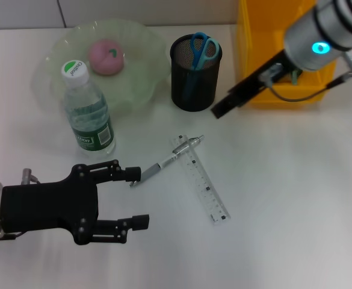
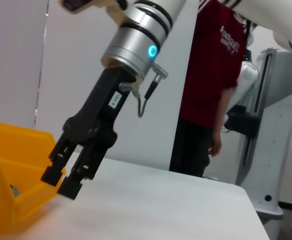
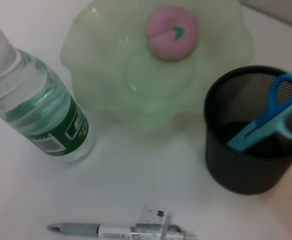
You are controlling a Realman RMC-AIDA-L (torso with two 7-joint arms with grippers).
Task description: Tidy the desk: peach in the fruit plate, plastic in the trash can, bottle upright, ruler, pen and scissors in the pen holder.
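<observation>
Your black left gripper [image 1: 141,198] hangs wide open and empty beside the silver pen [image 1: 166,161].
Pen lies across the clear plastic ruler [image 1: 202,180]; your right gripper [image 2: 61,179], open and empty, sits by the yellow bin [image 1: 279,54].

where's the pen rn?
Head view: pen lies on the table centre, crossing the ruler's top end, just ahead of the open left gripper.
</observation>
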